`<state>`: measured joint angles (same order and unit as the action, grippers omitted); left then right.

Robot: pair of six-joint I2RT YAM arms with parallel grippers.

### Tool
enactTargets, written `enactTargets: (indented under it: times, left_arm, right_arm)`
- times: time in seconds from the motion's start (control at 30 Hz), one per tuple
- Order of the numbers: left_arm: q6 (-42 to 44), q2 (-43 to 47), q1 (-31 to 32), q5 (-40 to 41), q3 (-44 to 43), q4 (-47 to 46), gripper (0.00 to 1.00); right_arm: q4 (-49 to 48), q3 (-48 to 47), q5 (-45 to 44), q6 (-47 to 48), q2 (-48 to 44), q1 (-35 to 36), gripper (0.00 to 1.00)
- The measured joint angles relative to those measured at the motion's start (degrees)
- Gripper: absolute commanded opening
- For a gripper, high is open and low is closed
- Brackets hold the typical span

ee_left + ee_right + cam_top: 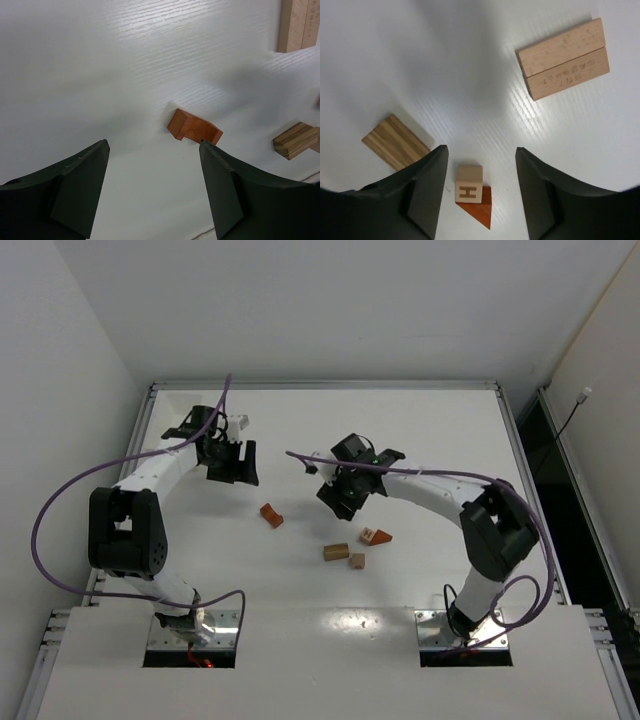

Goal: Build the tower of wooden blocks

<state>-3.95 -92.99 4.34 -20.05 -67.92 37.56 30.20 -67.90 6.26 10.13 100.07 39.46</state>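
1. Right gripper [480,150] is held open, empty, above the lettered cube [468,185], which touches the reddish wedge [480,207] mid-table.
2. Left gripper [153,145] is held open, empty, near the reddish block [192,129], toward the table's left edge.
3. Two pale rectangles [562,60] are laid side by side.

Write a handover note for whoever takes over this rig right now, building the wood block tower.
Left gripper: open, empty, a red-brown block just ahead of it.
Right gripper: open, empty, over the lettered cube, which touches the red wedge.
Striped block and two pale blocks lie loose nearby.
Done: no tower yet.
To do: stack all the blocks.
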Motion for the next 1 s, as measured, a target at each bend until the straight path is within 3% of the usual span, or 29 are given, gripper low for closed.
enactTargets:
  times: [0.03, 0.07, 0.1, 0.33, 0.43, 0.53, 0.6, 1.0]
  left_arm:
    - [0.00, 0.00, 0.00, -0.09, 0.00, 0.00, 0.70]
    - [0.00, 0.00, 0.00, -0.22, 0.00, 0.00, 0.70]
    - [0.00, 0.00, 0.00, -0.33, 0.00, 0.00, 0.70]
    - [-0.02, 0.00, 0.00, -1.09, 0.42, -0.57, 0.72]
    - [-0.20, 0.00, 0.00, -1.53, 1.01, -0.63, 0.79]
    - [-0.55, 0.00, 0.00, -1.73, 1.09, -0.66, 0.92]
    - [-0.98, 0.00, 0.00, -1.84, 1.09, -0.76, 0.95]
    - [-1.27, 0.98, 0.00, -1.55, 2.86, -1.22, 0.99]
  right_arm:
    - [0.63, 0.17, 0.35, 0.24, -0.52, 0.00, 0.69]
    - [1.16, 0.52, 0.79, 0.48, -1.22, 0.00, 0.90]
    - [1.86, 1.18, 1.68, 1.05, -2.19, 0.00, 0.99]
    - [7.06, 10.05, 8.07, 7.39, -14.88, -0.37, 0.99]
    - [8.81, 13.11, 10.45, 9.84, -17.62, -0.74, 0.99]
    - [10.62, 14.84, 12.07, 12.94, -17.73, -0.74, 0.99]
    - [11.50, 15.10, 12.63, 14.29, -17.49, -0.59, 0.99]
    - [12.37, 12.70, 13.22, 15.91, -7.87, 1.20, 0.99]
